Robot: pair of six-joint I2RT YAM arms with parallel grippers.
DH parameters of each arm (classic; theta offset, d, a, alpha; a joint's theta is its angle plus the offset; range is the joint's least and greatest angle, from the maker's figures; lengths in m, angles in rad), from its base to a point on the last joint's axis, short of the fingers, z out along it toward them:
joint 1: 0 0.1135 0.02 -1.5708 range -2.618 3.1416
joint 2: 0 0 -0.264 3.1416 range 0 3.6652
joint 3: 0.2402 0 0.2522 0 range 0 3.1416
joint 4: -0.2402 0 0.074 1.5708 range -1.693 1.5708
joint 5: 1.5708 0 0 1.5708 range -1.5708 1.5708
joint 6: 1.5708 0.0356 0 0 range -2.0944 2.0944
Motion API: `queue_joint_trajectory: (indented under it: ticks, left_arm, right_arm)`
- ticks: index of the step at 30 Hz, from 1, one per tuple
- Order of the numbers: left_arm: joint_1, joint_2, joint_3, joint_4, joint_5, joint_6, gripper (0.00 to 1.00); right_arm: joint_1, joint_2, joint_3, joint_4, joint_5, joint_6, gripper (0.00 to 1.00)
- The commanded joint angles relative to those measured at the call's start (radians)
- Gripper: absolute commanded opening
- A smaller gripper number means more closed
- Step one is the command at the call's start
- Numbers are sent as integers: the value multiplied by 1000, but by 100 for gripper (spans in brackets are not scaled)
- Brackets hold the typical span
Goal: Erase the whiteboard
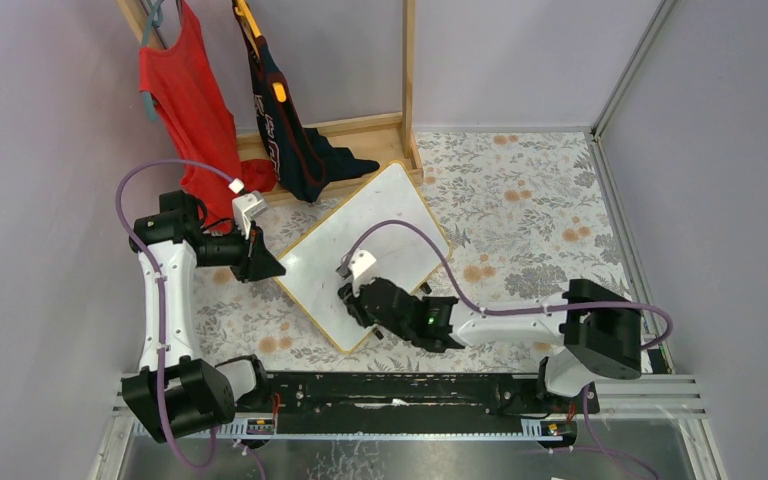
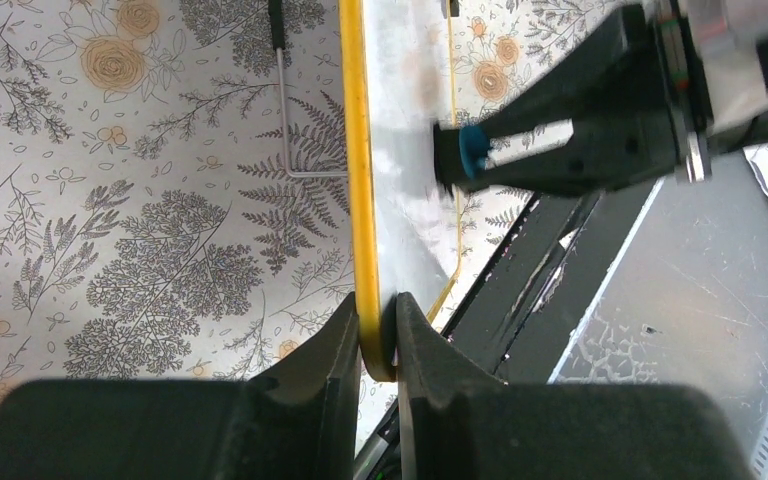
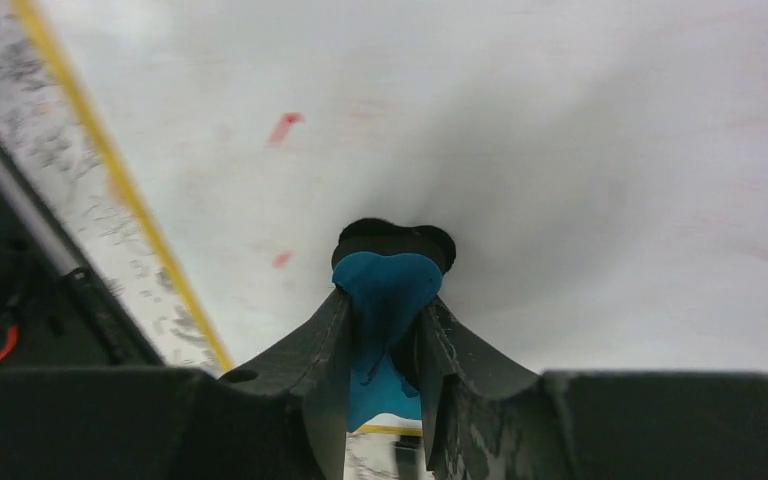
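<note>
Our right gripper (image 3: 385, 330) is clenched on the blue eraser (image 3: 388, 275), pad on the whiteboard (image 3: 580, 150) tilted up off the floral table (image 1: 530, 200). We should press flat, sweeping toward the red marks (image 3: 285, 127) at eleven o'clock, while our left gripper (image 2: 373, 322) pinches the frame (image 2: 353, 150) steady.

The top view looks steeply down from behind the near edge over the whole desk (image 1: 530, 190). The left wrist view sights low along the whiteboard (image 2: 405, 120) rim toward the right tool (image 2: 463, 152), whose own view stares close at that board's surface.
</note>
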Motion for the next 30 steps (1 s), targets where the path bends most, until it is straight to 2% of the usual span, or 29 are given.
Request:
queue_joint_trajectory:
  ticks: [1,6,9,21,30]
  left_arm:
    - [-18,-9,-16,-33,-37,49,0]
    - [-17,-8,-16,-33,-35,48,0]
    - [-18,-8,-16,-33,-32,44,0]
    - [-17,-7,-15,-33,-34,40,0]
    - [-18,-10,-14,-33,-33,40,0]
  right_arm:
    - [-65,-91,-35,-10,76,-17,0]
    - [-89,-95,-22,-5,66,-29,0]
    - [-87,-59,7,15,-8,-12,0]
    - [45,126,234,40,-76,-19,0]
    - [29,102,211,6,34,-58,0]
